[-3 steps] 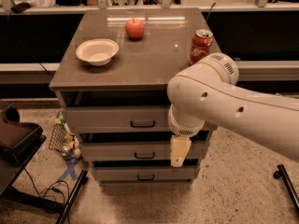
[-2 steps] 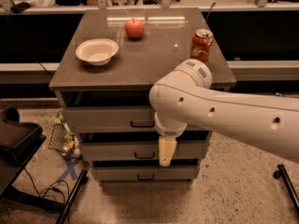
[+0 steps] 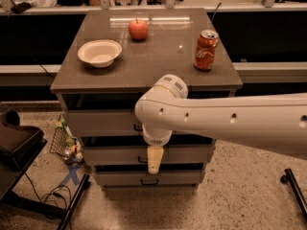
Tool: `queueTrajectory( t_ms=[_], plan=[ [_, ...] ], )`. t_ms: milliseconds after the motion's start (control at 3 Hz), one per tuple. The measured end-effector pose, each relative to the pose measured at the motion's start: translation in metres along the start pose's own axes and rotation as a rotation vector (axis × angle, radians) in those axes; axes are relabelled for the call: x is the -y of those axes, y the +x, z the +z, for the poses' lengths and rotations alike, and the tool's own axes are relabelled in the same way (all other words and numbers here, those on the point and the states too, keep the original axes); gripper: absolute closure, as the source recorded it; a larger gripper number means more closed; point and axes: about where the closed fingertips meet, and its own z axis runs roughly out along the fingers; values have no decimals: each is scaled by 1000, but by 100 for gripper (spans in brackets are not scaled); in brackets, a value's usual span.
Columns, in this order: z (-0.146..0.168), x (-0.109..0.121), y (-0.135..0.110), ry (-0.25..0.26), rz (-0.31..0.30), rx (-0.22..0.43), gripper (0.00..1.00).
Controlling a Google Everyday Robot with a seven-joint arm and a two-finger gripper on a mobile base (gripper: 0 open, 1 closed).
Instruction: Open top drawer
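The top drawer (image 3: 100, 122) is the uppermost grey front of the cabinet, just under the tabletop, and it sits closed. Its small black handle (image 3: 137, 128) shows only at its left end, as my white arm covers the rest. My gripper (image 3: 154, 160) is the cream-coloured tip hanging down from the wrist. It hangs in front of the middle drawer (image 3: 110, 155), just below the top drawer's handle and slightly right of it.
On the tabletop (image 3: 158, 56) stand a white bowl (image 3: 99, 52), a red apple (image 3: 138, 29) and an orange soda can (image 3: 206, 50). The bottom drawer (image 3: 120, 178) is below. A black stand (image 3: 19, 147) and cables are at the left, and a leg (image 3: 293, 188) at the right.
My arm has swung left across the drawer fronts. The gripper has moved from right of the handles to the centre line, in front of the middle drawer.
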Motion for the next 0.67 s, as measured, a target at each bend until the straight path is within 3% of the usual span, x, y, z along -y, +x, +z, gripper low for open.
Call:
queueTrajectory(
  t_ms=[333,667],
  plan=[
    [51,-20,-21,-73,-7,38,2],
    [79,-35,-36,-115,-25,57,24]
  ],
)
